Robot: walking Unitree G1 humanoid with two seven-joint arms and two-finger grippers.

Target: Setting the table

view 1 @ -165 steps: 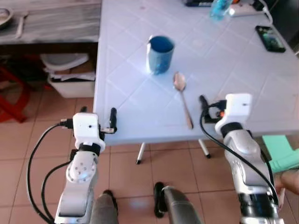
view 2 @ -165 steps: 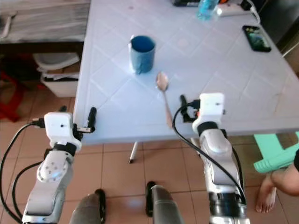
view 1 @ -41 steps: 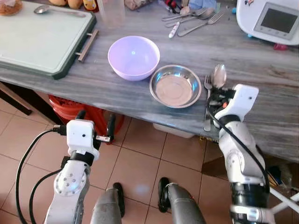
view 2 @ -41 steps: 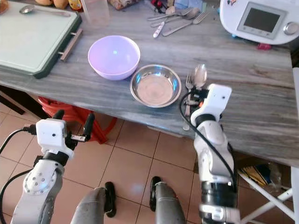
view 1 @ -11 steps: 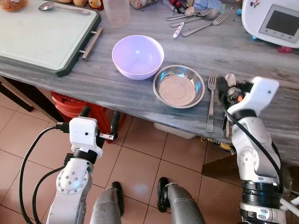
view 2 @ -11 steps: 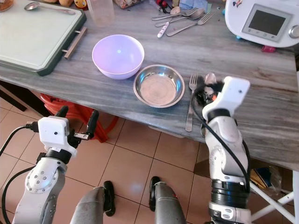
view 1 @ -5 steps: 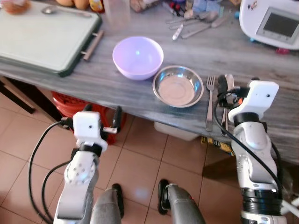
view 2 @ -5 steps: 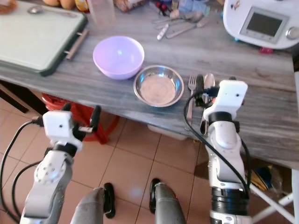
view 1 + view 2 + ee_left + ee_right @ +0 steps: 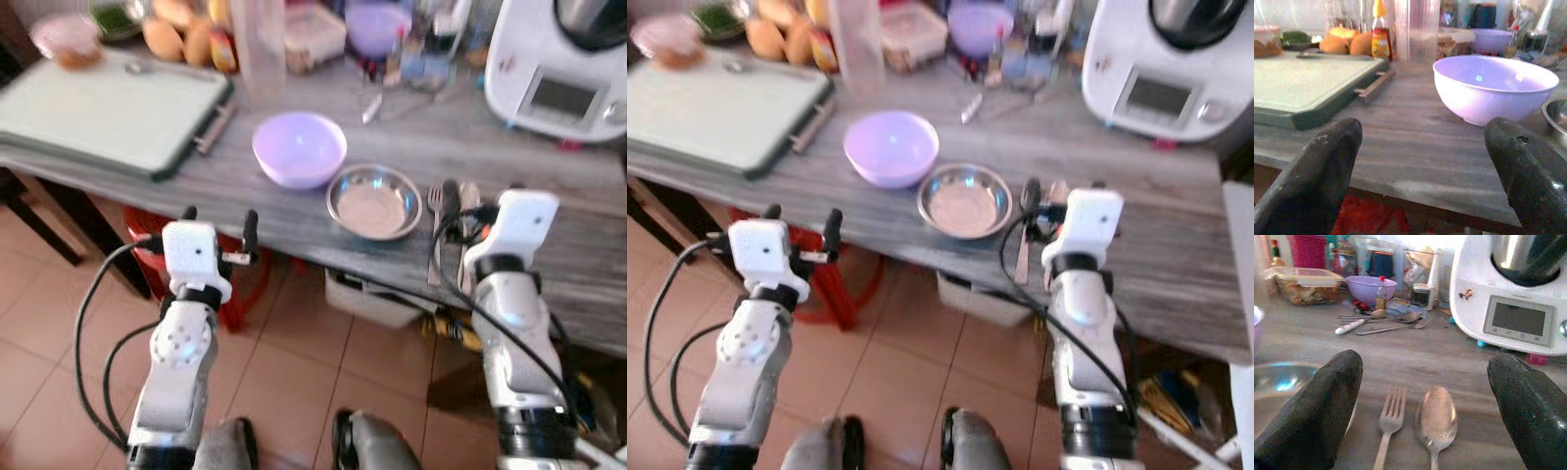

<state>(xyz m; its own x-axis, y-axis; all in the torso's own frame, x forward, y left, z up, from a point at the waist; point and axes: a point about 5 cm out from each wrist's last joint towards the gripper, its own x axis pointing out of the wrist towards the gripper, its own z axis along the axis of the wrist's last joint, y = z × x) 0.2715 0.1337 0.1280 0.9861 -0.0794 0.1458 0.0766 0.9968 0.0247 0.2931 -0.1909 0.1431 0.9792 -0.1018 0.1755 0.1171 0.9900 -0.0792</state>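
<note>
On your left, the left gripper hangs open and empty, short of the purple bowl. Rightward, the right gripper, spread wide, is held higher than the fork and spoon, handles pointing toward it.

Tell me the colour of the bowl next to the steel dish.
Pale lilac bowl, best seen in the left wrist view.
</note>
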